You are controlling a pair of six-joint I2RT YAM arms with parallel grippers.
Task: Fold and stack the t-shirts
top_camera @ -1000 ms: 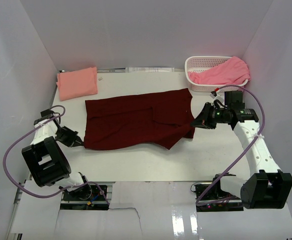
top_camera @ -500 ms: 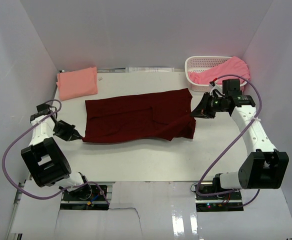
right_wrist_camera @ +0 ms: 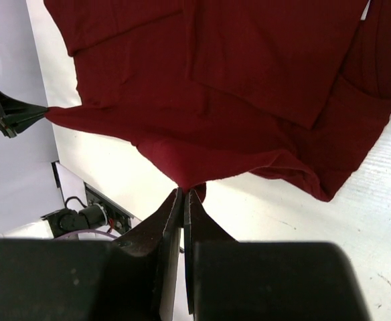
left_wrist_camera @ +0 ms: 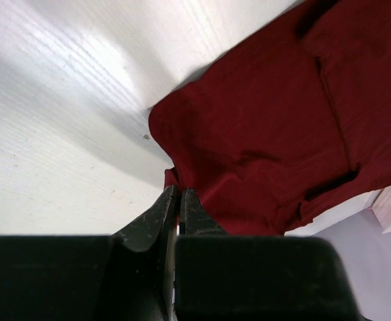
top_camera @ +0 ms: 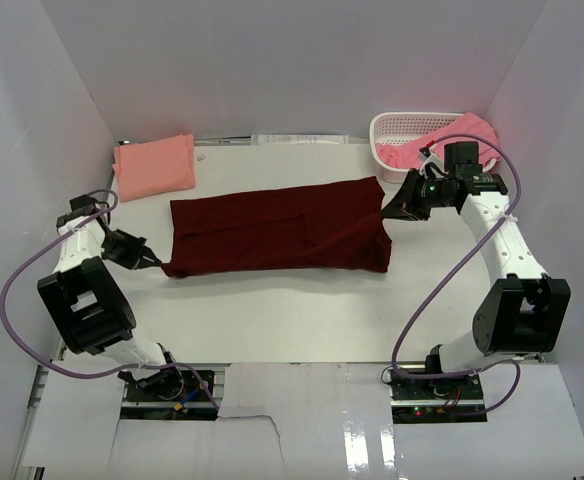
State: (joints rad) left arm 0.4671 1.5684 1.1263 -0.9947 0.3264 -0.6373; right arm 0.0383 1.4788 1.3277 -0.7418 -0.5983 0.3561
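Since the maroon shirt (top_camera: 277, 228) looks light and limp, its ends suit gripping, and the left gripper (top_camera: 150, 262) and right gripper (top_camera: 390, 213) each pinch one tightly, stretching it left of the basket (top_camera: 387, 130).

Left arm folds low at the left side; right arm stretches far forward. The left tool (top_camera: 157, 265) and right tool (top_camera: 385, 215) face each other, each pinched tight on an end of the maroon shirt (top_camera: 272, 235).
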